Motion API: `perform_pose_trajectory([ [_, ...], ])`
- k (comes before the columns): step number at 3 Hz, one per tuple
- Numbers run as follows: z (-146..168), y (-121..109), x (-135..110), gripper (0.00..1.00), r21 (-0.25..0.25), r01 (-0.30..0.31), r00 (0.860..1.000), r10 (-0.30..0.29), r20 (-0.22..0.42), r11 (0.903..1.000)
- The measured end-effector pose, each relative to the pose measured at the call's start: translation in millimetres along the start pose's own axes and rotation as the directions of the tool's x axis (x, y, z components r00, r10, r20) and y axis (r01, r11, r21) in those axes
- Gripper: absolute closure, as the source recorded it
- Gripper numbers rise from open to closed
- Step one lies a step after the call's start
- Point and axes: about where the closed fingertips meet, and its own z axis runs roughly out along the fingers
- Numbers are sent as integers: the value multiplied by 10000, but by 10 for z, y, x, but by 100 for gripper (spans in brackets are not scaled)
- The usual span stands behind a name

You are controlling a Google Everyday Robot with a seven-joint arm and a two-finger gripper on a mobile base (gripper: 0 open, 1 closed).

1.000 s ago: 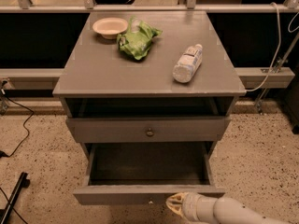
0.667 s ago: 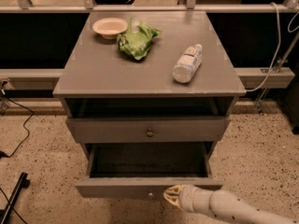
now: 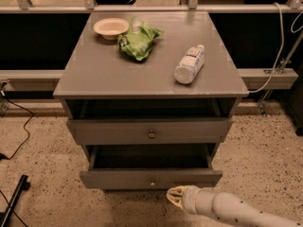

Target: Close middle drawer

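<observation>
We're at push step: middle drawer (image 3: 150, 178), lowest in view, sits partly out, gripper (image 3: 173, 196) just below its face w/ jaws seemingly together, so next we press the face straight in.

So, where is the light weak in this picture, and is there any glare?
In the camera view, the cabinet top is evenly lit with no strong glare; the inside of the open middle drawer lies in deep shadow; the gripper, low in front of its face panel, is well lit.
</observation>
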Motion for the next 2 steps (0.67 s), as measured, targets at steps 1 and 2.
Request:
perform_pose_trajectory([
  [1,59,-191,105,100,545,-22,9993,2,367,9985],
  [2,51,-575,356,100,1376,-477,9976,402,563,9893],
])
